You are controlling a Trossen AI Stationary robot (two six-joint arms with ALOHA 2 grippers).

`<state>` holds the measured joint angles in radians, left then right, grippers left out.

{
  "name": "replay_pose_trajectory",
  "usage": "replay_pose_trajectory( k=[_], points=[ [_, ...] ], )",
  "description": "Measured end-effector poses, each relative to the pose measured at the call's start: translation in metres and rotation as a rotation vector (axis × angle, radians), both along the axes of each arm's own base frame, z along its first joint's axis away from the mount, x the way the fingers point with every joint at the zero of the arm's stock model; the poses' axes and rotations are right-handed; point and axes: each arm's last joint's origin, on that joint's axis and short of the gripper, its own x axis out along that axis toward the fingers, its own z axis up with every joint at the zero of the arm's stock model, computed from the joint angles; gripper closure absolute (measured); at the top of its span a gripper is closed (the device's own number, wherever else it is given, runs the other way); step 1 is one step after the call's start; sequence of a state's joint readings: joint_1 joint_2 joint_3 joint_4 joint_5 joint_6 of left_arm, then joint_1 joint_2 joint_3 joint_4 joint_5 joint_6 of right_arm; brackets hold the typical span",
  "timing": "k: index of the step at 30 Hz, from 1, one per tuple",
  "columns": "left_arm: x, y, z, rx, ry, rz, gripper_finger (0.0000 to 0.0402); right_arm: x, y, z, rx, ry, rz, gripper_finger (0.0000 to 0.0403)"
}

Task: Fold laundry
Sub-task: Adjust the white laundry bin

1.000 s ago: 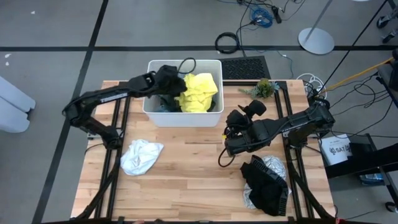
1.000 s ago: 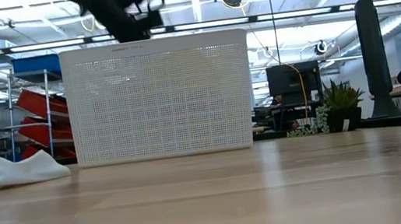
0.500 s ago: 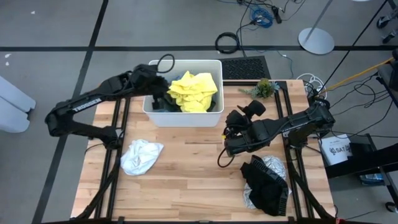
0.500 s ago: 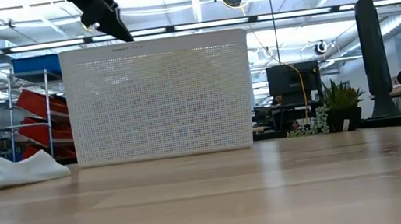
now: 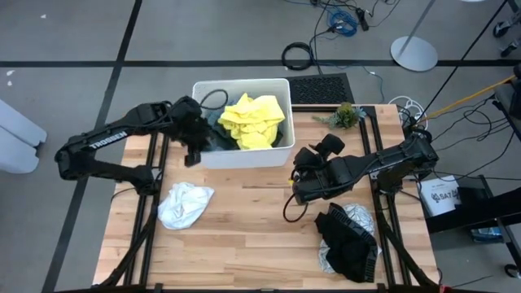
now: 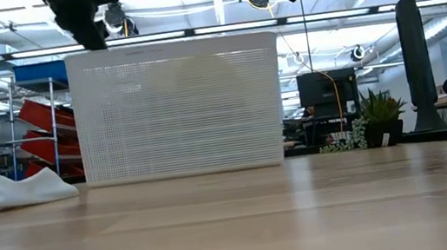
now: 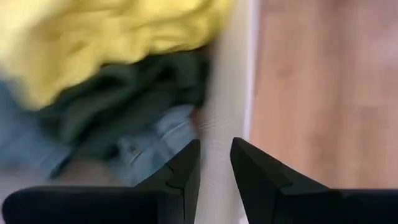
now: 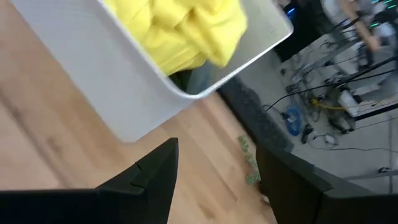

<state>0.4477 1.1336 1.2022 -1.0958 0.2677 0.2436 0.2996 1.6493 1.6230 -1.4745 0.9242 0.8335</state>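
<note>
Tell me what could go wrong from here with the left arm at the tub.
The left gripper straddles the tub wall, fingers either side of the rim, so pulling may drag or tip the tub instead of lifting cloth. The yellow garment is heaped at rim height and could spill out. The right gripper hangs open near the tub's corner; a shifted tub might bump it.

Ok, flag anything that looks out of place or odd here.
The left hand straddles the white tub's wall, gripping the tub rather than laundry. A black garment lies crumpled near the table's right edge.
</note>
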Motion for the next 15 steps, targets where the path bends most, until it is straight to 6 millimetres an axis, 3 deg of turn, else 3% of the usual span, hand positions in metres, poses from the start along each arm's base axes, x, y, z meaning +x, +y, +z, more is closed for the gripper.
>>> replay_pose_trajectory(
  k=[6,9,15],
  points=[
    [0.011,-0.035,-0.008,-0.062,-0.151,-0.164,0.0299,0.003,0.005,-0.002,0.128,0.022,0.043,0.02],
    [0.01,-0.053,-0.007,0.002,-0.188,-0.187,0.03,0.005,0.009,-0.003,0.181,0.03,0.077,0.02],
    [-0.006,-0.062,0.007,0.302,-0.211,0.112,0.0304,0.013,0.012,-0.002,0.19,-0.023,0.125,0.02]
  ],
)
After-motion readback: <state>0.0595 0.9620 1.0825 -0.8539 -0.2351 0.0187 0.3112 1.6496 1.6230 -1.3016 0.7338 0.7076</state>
